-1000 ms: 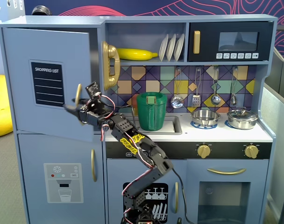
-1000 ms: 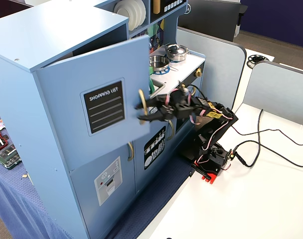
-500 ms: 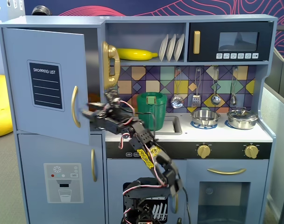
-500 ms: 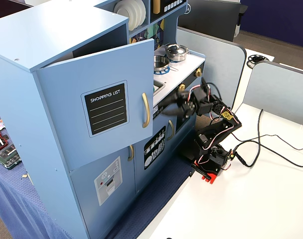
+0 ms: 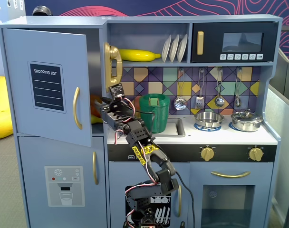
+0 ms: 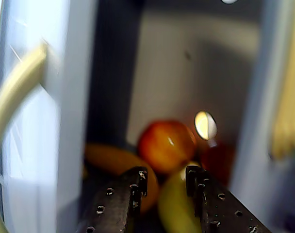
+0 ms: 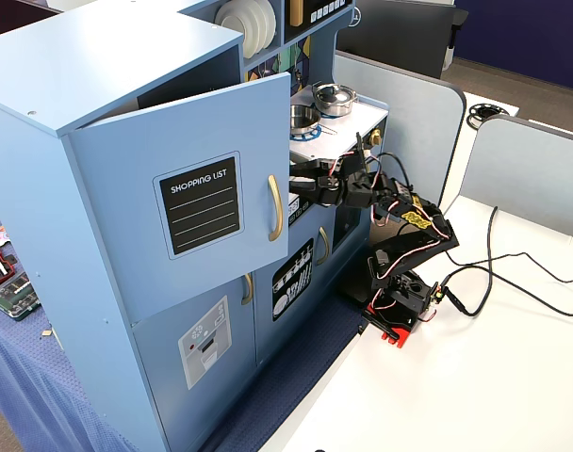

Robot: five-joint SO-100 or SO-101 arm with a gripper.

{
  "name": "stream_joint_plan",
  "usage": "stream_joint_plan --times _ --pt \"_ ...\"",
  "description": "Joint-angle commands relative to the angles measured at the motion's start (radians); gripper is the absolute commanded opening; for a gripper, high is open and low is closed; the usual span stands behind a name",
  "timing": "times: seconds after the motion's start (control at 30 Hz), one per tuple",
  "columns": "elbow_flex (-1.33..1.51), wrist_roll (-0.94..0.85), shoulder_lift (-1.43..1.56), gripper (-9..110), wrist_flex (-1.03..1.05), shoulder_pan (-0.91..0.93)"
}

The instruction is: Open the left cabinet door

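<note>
The left cabinet door, blue-grey with a black SHOPPING LIST panel and a curved gold handle, stands partly open, swung out on its left hinge. It also shows in the other fixed view. My gripper is just right of the door's free edge, pointing into the opening behind it. In the wrist view my gripper is open and empty. The door edge and handle are to its left. A red-orange apple and other toy fruit lie inside the cabinet ahead.
Below is the door with the ice/water dispenser panel. A gold toy phone hangs right of the opening. A green jug stands by the sink. The arm's base sits on a white table with cables.
</note>
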Motion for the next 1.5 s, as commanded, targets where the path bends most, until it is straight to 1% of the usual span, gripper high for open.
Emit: stream_joint_plan --times 0.0,0.23,0.4,0.47,0.57,0.63,0.73,0.9,1.03,1.17,1.27,1.37,1.47 --pt "-0.038 -0.067 -0.066 0 -0.083 -0.104" --pt "-0.037 -0.149 -0.089 0 -0.089 -0.318" --pt "-0.04 -0.147 -0.095 0 -0.089 -0.492" --pt "-0.048 -0.155 -0.107 0 -0.091 -0.532" --pt "-0.037 -0.143 -0.107 0 -0.097 -0.518" --pt "-0.011 -0.109 -0.086 0 -0.094 -0.439" --pt "0.048 0.003 -0.035 0 -0.046 -0.201" --pt "0.21 0.133 0.071 0 0.184 0.244" --pt "0.387 0.176 0.204 0 0.354 0.472" --pt "0.566 0.238 0.379 0 0.523 0.617" --pt "0.723 0.242 0.531 0 0.676 0.693" --pt "0.844 0.252 0.626 0 0.861 0.73" --pt "0.922 0.322 0.624 0 0.974 0.726"
